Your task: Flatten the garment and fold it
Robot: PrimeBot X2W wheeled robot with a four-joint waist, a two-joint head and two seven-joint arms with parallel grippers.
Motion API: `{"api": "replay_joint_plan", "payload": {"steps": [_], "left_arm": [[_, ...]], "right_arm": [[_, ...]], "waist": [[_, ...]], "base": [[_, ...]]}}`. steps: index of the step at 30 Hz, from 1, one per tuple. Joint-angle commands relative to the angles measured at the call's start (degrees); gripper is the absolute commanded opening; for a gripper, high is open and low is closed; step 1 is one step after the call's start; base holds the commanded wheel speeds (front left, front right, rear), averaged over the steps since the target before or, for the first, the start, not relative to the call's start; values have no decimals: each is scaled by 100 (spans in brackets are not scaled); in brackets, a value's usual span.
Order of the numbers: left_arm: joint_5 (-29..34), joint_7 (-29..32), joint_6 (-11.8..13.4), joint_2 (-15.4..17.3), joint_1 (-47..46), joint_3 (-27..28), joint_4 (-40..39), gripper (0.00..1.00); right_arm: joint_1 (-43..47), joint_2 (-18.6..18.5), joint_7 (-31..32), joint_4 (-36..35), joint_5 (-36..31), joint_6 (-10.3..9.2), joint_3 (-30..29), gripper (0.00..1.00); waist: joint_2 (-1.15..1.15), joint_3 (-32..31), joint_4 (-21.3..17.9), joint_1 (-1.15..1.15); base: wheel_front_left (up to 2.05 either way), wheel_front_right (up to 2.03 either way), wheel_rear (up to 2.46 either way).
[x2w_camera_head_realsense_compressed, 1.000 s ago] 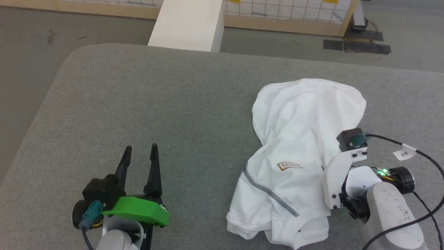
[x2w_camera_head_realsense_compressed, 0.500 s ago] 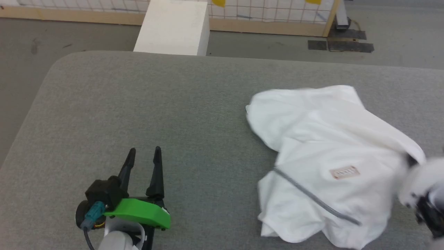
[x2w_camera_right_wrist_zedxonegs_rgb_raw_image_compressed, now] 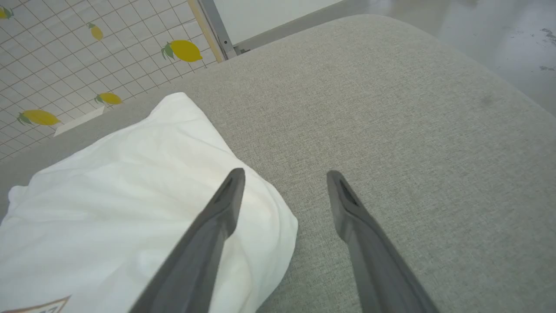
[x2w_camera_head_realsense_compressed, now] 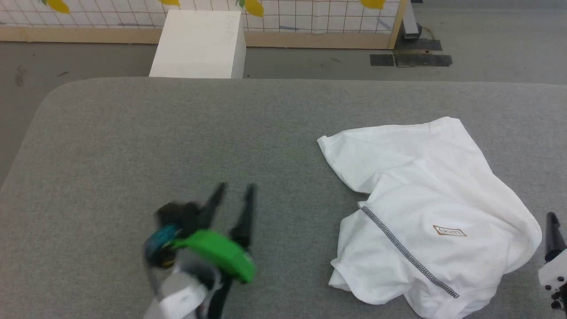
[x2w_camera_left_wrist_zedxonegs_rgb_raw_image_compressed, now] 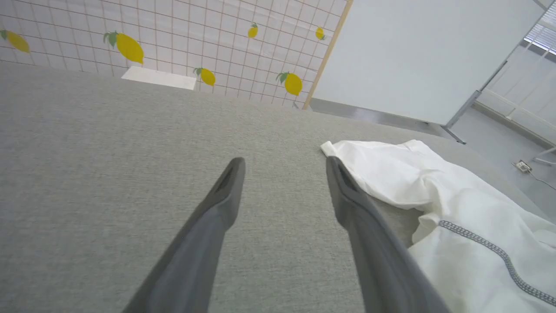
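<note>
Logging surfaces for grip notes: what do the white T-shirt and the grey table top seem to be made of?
T-shirt: soft matte knit, likely cotton; it drapes in creases. Table top: seemingly covered in matte grey woven cloth; fine weave grain shows, and rounded edges hint at padding.

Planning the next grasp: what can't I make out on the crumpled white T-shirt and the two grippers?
- Left gripper, head view: smeared by motion blur.
- Right gripper, head view: right edge cuts it, one finger showing.
- White T-shirt, all views: own folds hide the collar.
- Brown-outlined patch: lettering too small in head view, cut by right wrist view's bottom edge.
</note>
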Motion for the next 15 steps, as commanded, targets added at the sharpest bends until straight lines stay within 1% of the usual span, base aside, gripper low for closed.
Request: {"api": "replay_joint_plan", "payload": {"steps": [1, 3, 7, 9, 11, 14, 15], "left_arm": [[-141, 394, -50, -21, -264, -298, 19, 100], [-473, 1267, -68, -22, -488, -827, 69, 100], [-906, 3031, -75, 13, -843, -1892, 62, 100], [-1004, 3571, -76, 68, -916, -2212, 50, 100], [-901, 3928, -76, 196, -975, -2472, 85, 100], [-846, 4053, -54, 236, -955, -2594, 132, 100], [-812, 3959, -18, 230, -940, -2600, 150, 40]], "right_arm": [[-39, 0, -84, -42, -43, -9, -33, 100], [-21, 0, -109, -55, -100, -9, -72, 100], [-5, 0, -110, 0, -124, -9, -135, 100], [-7, 0, -131, 49, -104, -9, -135, 100], [-6, 0, -160, 107, -79, -9, -106, 100], [-7, 0, -232, 175, -43, -9, -79, 100], [-2, 0, -283, 209, -39, -9, -73, 100]], "waist": [[0, 8, -36, 0], [0, 24, -94, 0], [0, 86, -228, 0], [0, 118, -300, 0], [0, 147, -375, 0], [0, 192, -450, 0], [0, 222, -475, 0]], "base": [[0, 0, 0], [0, 0, 0], [0, 0, 0], [0, 0, 0], [0, 0, 0], [0, 0, 0], [0, 0, 0]]}}
